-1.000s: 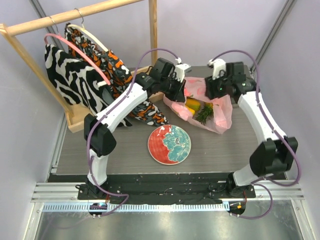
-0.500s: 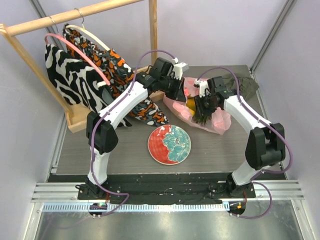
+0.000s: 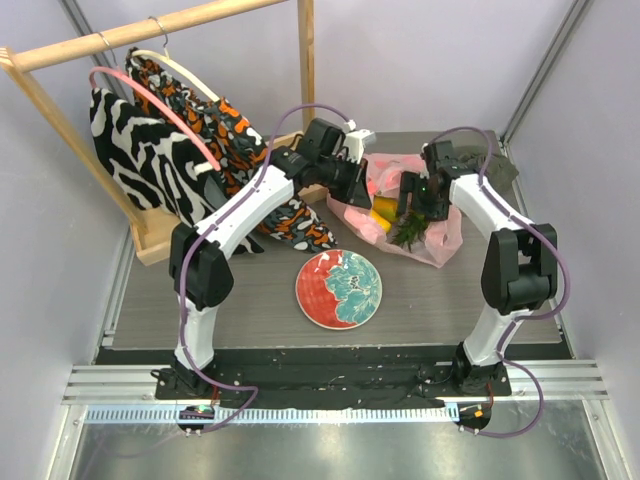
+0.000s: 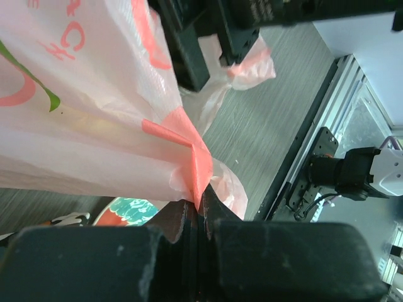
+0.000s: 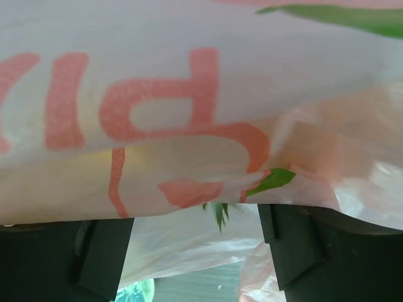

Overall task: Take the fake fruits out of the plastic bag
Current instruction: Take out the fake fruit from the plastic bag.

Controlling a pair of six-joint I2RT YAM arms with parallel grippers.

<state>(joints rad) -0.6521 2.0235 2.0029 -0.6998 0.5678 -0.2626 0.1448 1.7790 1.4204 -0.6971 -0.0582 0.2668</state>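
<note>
The pink plastic bag point(image 3: 440, 232) lies at the table's back middle. Inside its mouth show a yellow-orange fake fruit point(image 3: 384, 210) and the pineapple's green crown point(image 3: 408, 233). My left gripper point(image 3: 356, 186) is shut on a fold of the bag's left edge point(image 4: 196, 179) and holds it up. My right gripper point(image 3: 417, 200) is open, low at the bag's top. In the right wrist view its fingers point(image 5: 101, 255) stand wide apart with bag film point(image 5: 189, 94) draped over them and the crown tips point(image 5: 218, 214) poking out between. The other fruits are hidden.
A red-and-teal plate point(image 3: 339, 289) lies in front of the bag and shows in the left wrist view point(image 4: 123, 211). An olive cloth point(image 3: 500, 166) lies at the back right. A wooden clothes rack point(image 3: 150, 30) with patterned garments point(image 3: 150, 160) stands at the left.
My right arm came down from behind the bag onto it, then shifted slightly back and right. My left gripper has kept its hold on the bag's edge.
</note>
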